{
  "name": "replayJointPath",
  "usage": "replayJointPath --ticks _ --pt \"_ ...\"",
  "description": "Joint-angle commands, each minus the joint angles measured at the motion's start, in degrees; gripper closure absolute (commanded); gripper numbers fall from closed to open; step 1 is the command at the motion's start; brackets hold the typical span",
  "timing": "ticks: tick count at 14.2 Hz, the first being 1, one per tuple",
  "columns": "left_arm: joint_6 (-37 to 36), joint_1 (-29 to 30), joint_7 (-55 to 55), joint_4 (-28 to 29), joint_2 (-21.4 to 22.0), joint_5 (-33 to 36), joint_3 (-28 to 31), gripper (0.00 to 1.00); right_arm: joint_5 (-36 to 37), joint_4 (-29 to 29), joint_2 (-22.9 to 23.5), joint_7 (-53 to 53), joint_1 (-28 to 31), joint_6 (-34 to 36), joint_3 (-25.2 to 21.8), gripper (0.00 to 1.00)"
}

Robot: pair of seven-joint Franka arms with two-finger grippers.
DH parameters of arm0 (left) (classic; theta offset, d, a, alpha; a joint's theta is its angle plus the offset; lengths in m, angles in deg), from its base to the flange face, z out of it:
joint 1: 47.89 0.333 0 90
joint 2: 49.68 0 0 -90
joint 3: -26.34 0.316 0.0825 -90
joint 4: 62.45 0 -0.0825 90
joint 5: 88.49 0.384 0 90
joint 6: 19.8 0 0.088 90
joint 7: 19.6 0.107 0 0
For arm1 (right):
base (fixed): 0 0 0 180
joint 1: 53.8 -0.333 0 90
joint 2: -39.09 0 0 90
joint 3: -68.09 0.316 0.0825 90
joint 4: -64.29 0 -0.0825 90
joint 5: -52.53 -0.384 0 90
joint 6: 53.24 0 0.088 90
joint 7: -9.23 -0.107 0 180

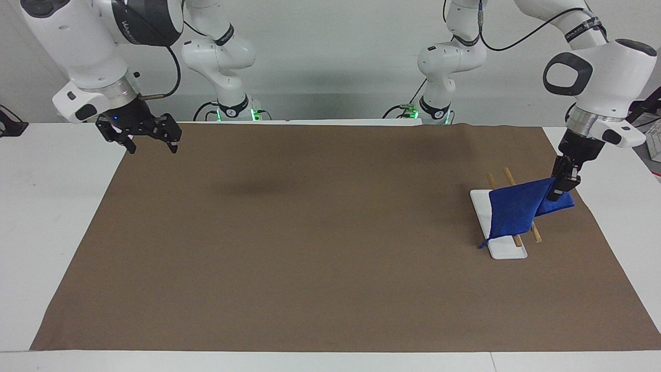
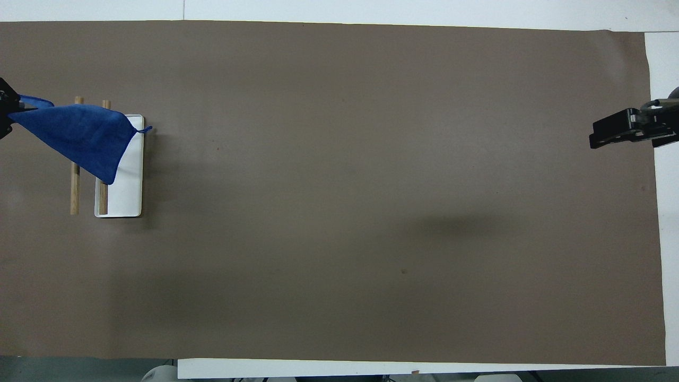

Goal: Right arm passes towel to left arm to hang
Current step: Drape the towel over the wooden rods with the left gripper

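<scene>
The blue towel point(image 1: 516, 212) hangs stretched from my left gripper point(image 1: 560, 192), which is shut on one corner of it. It drapes across the two wooden bars point(image 1: 537, 235) of a small rack on a white base point(image 1: 508, 251) at the left arm's end of the table. In the overhead view the towel point(image 2: 79, 139) covers the bars point(image 2: 75, 188) and part of the base point(image 2: 127, 191); its loop tail point(image 2: 146, 129) sticks out over the base's edge. My right gripper point(image 1: 150, 142) is open and empty, raised over the mat's corner at the right arm's end; it also shows in the overhead view point(image 2: 618, 130).
A large brown mat point(image 1: 320, 243) covers most of the white table point(image 1: 46, 206). Both arm bases stand at the robots' edge of the table.
</scene>
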Motion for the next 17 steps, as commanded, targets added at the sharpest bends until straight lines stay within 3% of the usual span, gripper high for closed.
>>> replayJointPath --ticks 1,7,12,13,14,15,16,17 --pt "-2.8 0.5 1.5 -2.7 -1.8 2.6 -0.2 0.99 0.4 1.3 -0.4 -0.4 0.7 1.1 0.0 0.00" --pt "1.5 4.5 2.5 4.0 0.4 2.7 -0.3 0.98 0.4 0.7 -0.8 -0.4 0.1 1.1 -0.1 0.00" --pt "1.2 7.1 12.1 5.8 0.4 2.7 -0.2 0.94 0.4 0.7 -0.9 -0.4 0.1 1.1 -0.1 0.00" --pt "1.1 7.4 12.7 5.8 0.4 2.7 -0.2 0.88 0.4 0.7 -0.9 -0.4 0.2 1.1 -0.1 0.00" --pt "0.7 7.6 12.8 5.8 0.4 2.7 -0.2 0.70 0.3 0.7 -0.9 -0.4 0.2 1.2 -0.1 0.00" --pt "0.7 7.6 12.8 5.6 0.4 2.7 -0.2 0.27 0.4 0.7 -0.9 -0.3 0.1 1.2 -0.2 0.00" --pt "0.5 7.6 12.9 5.2 0.4 2.7 -0.1 0.01 0.3 0.6 -1.0 -0.3 0.1 1.2 -0.2 0.00" --pt "0.5 7.6 12.9 4.9 0.2 2.8 -0.1 0.00 0.4 0.6 -1.0 -0.3 0.1 1.2 -0.2 0.00"
